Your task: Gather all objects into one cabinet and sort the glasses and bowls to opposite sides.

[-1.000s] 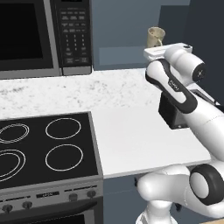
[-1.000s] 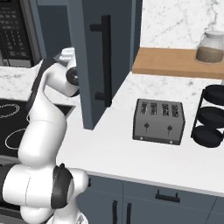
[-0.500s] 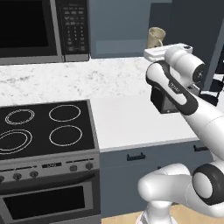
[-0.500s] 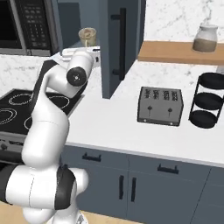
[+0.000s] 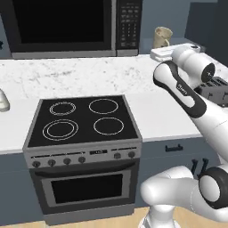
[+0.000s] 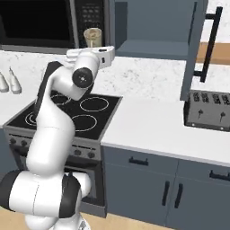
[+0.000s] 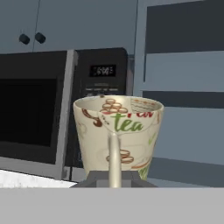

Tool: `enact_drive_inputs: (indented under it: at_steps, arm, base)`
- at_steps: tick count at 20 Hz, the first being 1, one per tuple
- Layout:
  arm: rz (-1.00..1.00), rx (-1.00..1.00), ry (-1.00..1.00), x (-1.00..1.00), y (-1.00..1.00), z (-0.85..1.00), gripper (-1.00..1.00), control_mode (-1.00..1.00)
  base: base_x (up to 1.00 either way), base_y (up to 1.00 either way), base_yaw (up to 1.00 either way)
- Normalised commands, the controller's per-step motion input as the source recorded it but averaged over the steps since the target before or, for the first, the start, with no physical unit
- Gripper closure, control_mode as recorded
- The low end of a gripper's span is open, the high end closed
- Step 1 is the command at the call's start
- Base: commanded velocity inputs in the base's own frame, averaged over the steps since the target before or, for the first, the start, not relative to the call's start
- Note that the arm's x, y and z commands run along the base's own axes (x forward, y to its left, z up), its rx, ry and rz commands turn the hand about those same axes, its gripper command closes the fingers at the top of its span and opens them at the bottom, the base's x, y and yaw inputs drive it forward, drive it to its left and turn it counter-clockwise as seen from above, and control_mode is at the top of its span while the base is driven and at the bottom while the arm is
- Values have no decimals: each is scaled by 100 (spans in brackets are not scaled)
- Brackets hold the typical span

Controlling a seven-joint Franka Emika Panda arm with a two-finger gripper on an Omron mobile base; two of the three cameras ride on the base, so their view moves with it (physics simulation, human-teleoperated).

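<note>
— Mug (image 7: pixel 117 133), cream-beige, printed with "tea" and little brown shapes: where is it?

— Up in the air, carried by the gripper (image 7: pixel 114 181). In the hand view it stands upright right in front of the camera, with its handle turned toward the lens and running down to the finger tips at the bottom.

— So the claw is clamped on it?

— Yes, the fingers are drawn tight together on the mug's handle side, at its base. In the left base view the mug (image 5: pixel 162 37) rides above the white hand, to the right of the microwave (image 5: pixel 67 26). In the right base view it (image 6: pixel 93 37) sits atop the hand, against the microwave's control panel.

— What lies below the arm?

— A black stove (image 5: pixel 82 120) with four ring burners, set into a white marbled counter (image 6: pixel 152 128). Drawer-fronted grey-blue base cabinets (image 6: pixel 157 184) stand under the counter.

— And the cabinet?

— The slate-blue upper wall cabinet (image 6: pixel 152 24) is to the right of the microwave. Its door (image 6: pixel 197 47), with the long black bar handle, stands open, and the shelves inside show in the hand view (image 7: pixel 183 70) just right of the mug.

— Anything else on the counter?

— A dark grey toaster (image 6: pixel 209 110) sits under the open door, and two pale bottles (image 6: pixel 10 81) stand at the far left.
</note>
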Motion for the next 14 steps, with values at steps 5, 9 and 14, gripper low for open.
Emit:
enact_drive_inputs:
  at_steps: [5, 9, 14]
  arm:
    - [0, 0, 0, 0, 0, 0, 100, 100]
    - [0, 0, 0, 0, 0, 0, 100, 100]
    - [0, 0, 0, 0, 0, 0, 100, 100]
  base:
    - [-14, 100, 26]
    - [-20, 100, 28]
    - [-13, 100, 37]
